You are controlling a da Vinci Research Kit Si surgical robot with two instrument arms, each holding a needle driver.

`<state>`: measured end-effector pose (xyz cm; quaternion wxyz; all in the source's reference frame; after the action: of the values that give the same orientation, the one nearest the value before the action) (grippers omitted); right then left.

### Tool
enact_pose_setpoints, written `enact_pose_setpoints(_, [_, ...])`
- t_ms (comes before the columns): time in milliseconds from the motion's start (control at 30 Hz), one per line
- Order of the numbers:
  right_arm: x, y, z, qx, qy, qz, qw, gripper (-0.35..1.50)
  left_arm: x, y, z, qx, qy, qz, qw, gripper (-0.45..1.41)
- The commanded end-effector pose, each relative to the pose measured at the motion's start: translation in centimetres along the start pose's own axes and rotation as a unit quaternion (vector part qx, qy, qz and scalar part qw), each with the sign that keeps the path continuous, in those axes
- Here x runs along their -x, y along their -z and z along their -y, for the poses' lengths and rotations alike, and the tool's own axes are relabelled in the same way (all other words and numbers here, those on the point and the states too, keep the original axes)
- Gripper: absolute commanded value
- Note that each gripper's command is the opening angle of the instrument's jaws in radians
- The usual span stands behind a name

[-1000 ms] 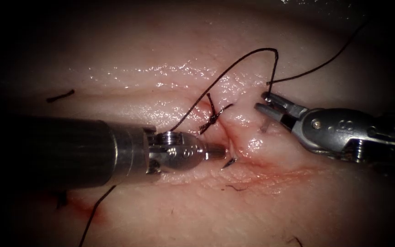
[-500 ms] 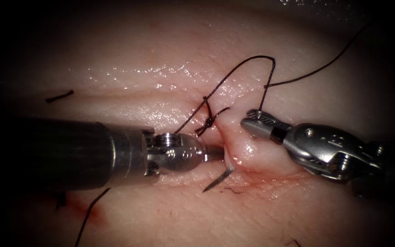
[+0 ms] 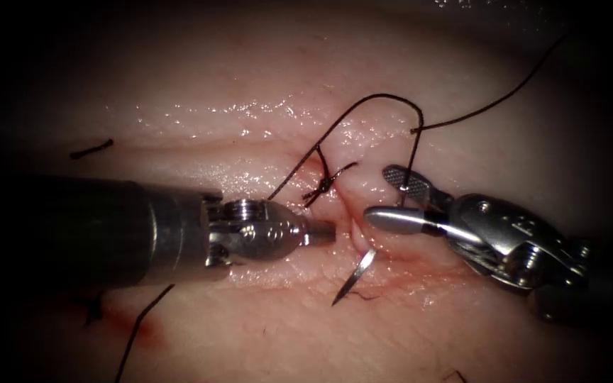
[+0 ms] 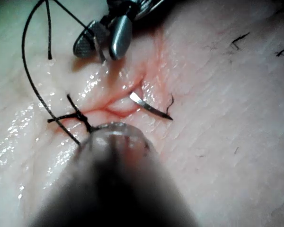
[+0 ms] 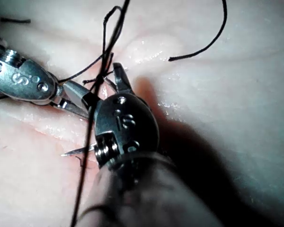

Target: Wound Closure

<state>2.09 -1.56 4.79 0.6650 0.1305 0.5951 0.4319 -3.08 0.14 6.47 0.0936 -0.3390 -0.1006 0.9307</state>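
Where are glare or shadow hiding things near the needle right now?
Endoscope view: glare streaks the wet tissue above the cut, edges dark; the needle is well lit, tip out, body buried in tissue, unheld; right gripper open, empty; left gripper hold unclear. Right wrist view: the right gripper's shadow darkens tissue beside it.

endoscope: above and in front, facing down on the cut (image 3: pixel 352 227) | left wrist: very close, along its shaft toward the cut (image 4: pixel 118 101) | right wrist: very close, along its shaft | shared: needle (image 3: pixel 355 273) (image 4: pixel 149 106) (image 5: pixel 78 151), tied stitch (image 3: pixel 324 184) (image 4: pixel 75 116)
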Motion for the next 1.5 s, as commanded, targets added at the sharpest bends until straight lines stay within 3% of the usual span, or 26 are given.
enact_pose_setpoints(33, [0.01, 0.01, -0.07, -0.002, -0.002, -0.007, 1.000, 1.28, 0.01, -0.06, 0.01, 0.003, -0.005, -0.013, 1.000, -0.45])
enact_pose_setpoints(133, [-0.02, 0.15, -0.13, -0.010, -0.002, -0.016, 1.000, 1.35, 0.03, -0.04, 0.03, 0.006, -0.026, -0.019, 0.999, -0.45])
enact_pose_setpoints(400, [0.01, 0.39, -0.09, -0.023, -0.001, -0.011, 1.000, 1.33, 0.06, -0.03, 0.01, 0.060, -0.110, -0.076, 0.989, -0.45])
enact_pose_setpoints(733, [0.02, 0.51, -0.09, -0.032, -0.001, -0.009, 0.999, 1.30, 0.04, -0.08, -0.04, 0.128, -0.190, -0.205, 0.951, -0.45])
enact_pose_setpoints(933, [0.05, 0.51, -0.11, -0.032, 0.001, -0.009, 0.999, 1.28, -0.01, -0.18, -0.05, 0.149, -0.235, -0.253, 0.927, -0.01])
enact_pose_setpoints(1200, [0.08, 0.50, -0.13, -0.032, 0.003, -0.010, 0.999, 1.26, 0.02, -0.41, -0.18, 0.163, -0.267, -0.260, 0.914, 0.46])
enact_pose_setpoints(1300, [0.10, 0.50, -0.13, -0.032, 0.004, -0.010, 0.999, 1.26, 0.03, -0.45, -0.21, 0.169, -0.279, -0.258, 0.909, 0.54])
enact_pose_setpoints(1500, [0.12, 0.49, -0.13, -0.032, 0.006, -0.011, 0.999, 1.25, 0.07, -0.48, -0.18, 0.171, -0.286, -0.248, 0.909, 0.49])
